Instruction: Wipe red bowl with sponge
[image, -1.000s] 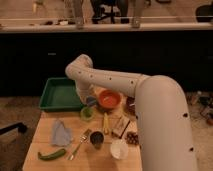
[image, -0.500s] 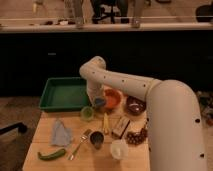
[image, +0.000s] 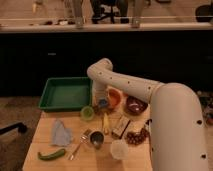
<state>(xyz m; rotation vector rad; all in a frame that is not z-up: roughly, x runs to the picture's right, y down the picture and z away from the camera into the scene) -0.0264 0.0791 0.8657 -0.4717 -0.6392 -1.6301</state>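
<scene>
Gripper (image: 102, 100) is down at the tray-side rim of the red bowl (image: 116, 96), clamped on the sponge (image: 104, 104), blue face showing. Bowl sits at the back of the worktop (image: 65, 150), between green tray (image: 65, 92) and maroon bowl (image: 135, 105).

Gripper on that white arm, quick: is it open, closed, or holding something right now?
Gripper: closed, holding the sponge, down at the left edge of the red bowl.

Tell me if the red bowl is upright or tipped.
Upright: the red bowl sits rim up; the gripper holds the sponge at its left edge.
</scene>
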